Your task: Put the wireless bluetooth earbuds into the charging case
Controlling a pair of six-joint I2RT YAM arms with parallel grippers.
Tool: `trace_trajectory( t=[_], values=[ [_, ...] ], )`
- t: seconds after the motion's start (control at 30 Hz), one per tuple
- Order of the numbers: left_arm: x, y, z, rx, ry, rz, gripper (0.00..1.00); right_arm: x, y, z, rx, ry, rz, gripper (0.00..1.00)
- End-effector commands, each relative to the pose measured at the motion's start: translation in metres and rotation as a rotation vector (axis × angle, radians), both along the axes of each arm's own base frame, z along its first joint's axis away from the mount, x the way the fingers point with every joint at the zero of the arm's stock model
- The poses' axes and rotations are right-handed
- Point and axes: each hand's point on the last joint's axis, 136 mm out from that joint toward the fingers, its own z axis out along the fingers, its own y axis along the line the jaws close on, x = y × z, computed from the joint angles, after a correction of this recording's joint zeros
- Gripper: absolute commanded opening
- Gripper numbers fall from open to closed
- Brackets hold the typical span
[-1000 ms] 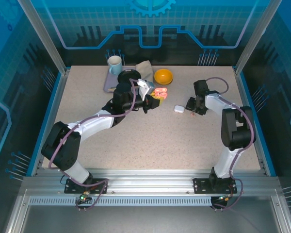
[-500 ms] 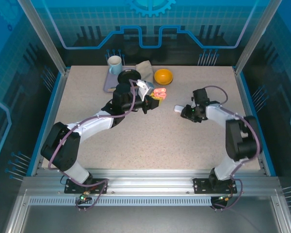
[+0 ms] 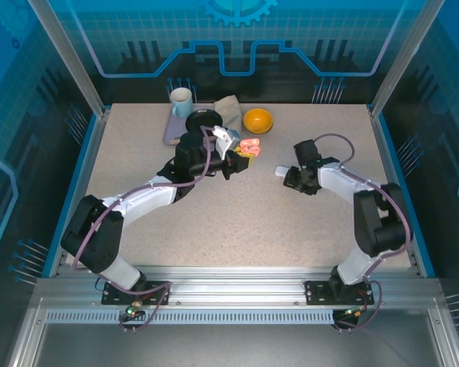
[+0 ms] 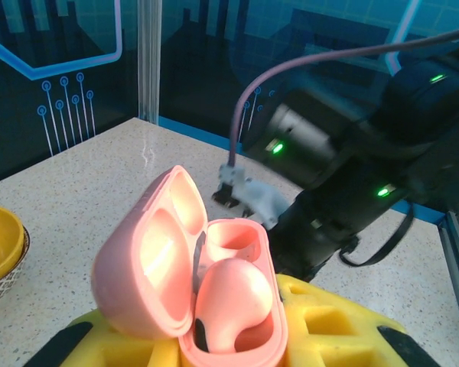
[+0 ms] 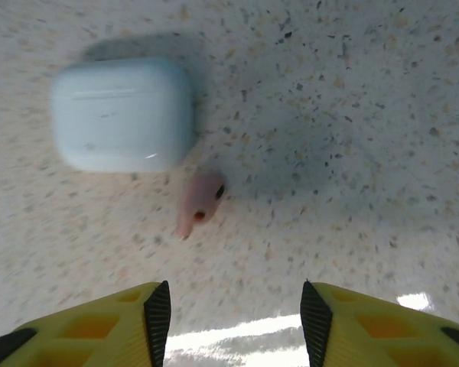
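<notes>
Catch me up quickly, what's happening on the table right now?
The left pincer grips the pink charging case, its lid open. A seated earbud fills one well, and the other well looks empty. The right pincer hangs open over the table, above a loose pink earbud lying close beside the closed white case. That one is not yet picked up.

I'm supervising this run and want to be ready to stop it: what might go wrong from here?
The small salmon-pink stemmed earbud lies close beside the closed white pebble-shaped case; the open right gripper above may nudge the case or flick the earbud away.
The left gripper holds the open pink plastic charging case; its seated pink earbud might be jolted out during insertion.
</notes>
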Motion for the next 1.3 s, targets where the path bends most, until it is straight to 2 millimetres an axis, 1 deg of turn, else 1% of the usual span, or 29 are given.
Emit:
trace_trajectory(
  t=[0.0,0.17,0.33,0.53,0.7,0.83,0.9,1.0,1.1,1.27],
  values=[
    [-0.002,0.009,0.013,-0.011,-0.037,0.022,0.0,0.018,-0.001,-0.001,-0.037,-0.012,0.002,0.49],
    [-0.002,0.012,0.012,-0.01,-0.036,0.026,0.0,0.03,0.003,-0.009,-0.061,-0.002,0.005,0.46],
    [-0.001,0.012,0.011,-0.011,-0.033,0.027,0.0,0.036,0.004,-0.018,-0.073,0.014,-0.006,0.42],
    [-0.001,0.011,0.012,-0.013,-0.033,0.028,0.0,0.034,0.008,-0.028,-0.079,0.035,0.004,0.38],
    [0.0,0.013,0.013,-0.014,-0.037,0.032,0.0,0.03,0.012,-0.032,-0.091,0.049,0.031,0.28],
    [0.0,0.014,0.014,-0.015,-0.037,0.037,0.0,0.025,0.017,-0.03,-0.102,0.052,0.069,0.18],
    [0.0,0.015,0.014,-0.015,-0.037,0.038,0.0,0.022,0.02,-0.026,-0.123,0.059,0.1,0.16],
    [0.0,0.017,0.016,-0.017,-0.039,0.041,0.0,0.014,0.025,-0.016,-0.19,0.068,0.156,0.15],
    [0.001,0.021,0.017,-0.02,-0.043,0.053,0.0,0.001,0.031,-0.008,-0.291,0.092,0.222,0.15],
    [0.003,0.035,0.023,-0.028,-0.055,0.087,0.0,-0.024,0.046,0.0,-0.486,0.136,0.319,0.14]
  ],
)
